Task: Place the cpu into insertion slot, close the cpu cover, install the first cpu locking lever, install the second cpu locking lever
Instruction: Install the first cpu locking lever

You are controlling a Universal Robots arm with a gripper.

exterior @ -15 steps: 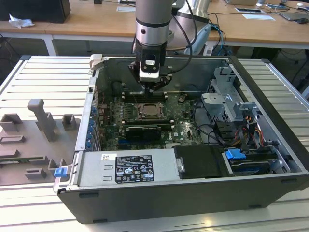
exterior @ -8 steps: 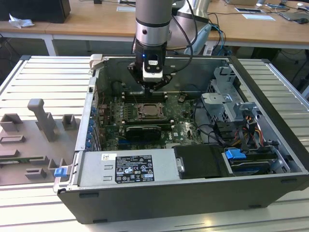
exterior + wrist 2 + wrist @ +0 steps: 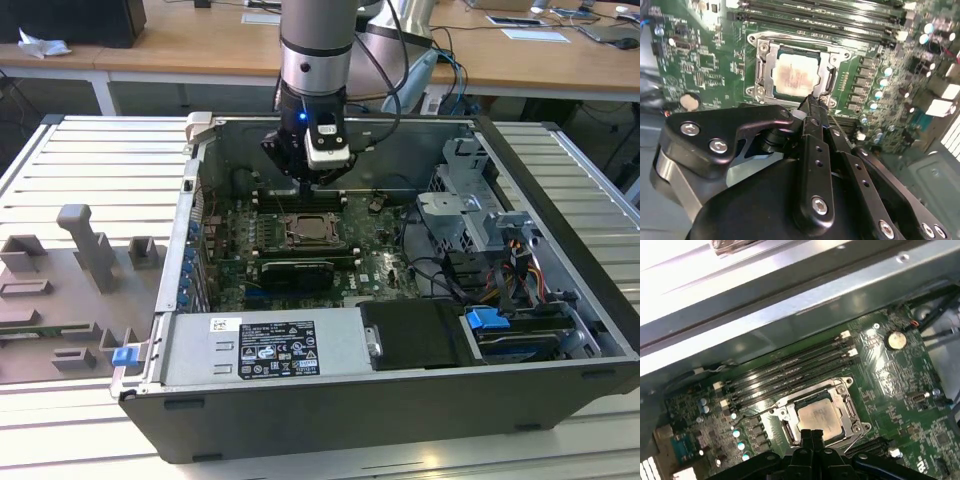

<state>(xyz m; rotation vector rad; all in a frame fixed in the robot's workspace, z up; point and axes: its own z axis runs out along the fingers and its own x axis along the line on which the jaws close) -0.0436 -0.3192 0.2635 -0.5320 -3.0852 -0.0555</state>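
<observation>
The hand [image 3: 811,103] is held in the air above the cover, fingers pressed together with nothing gripped, seemingly so the tips can push. The cpu [image 3: 796,75] is seated in the slot [image 3: 790,41], framed by the lowered cover.

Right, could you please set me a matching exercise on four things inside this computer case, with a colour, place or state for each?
Things:
1. cpu
2. cpu cover
3. memory slots
4. gripper

Descriptions:
A. long and black, in parallel rows
B. shut, tip in the air above the cpu cover
C. pale square face
D. silver frame around the cpu

Pairs: 1-C, 2-D, 3-A, 4-B
</observation>
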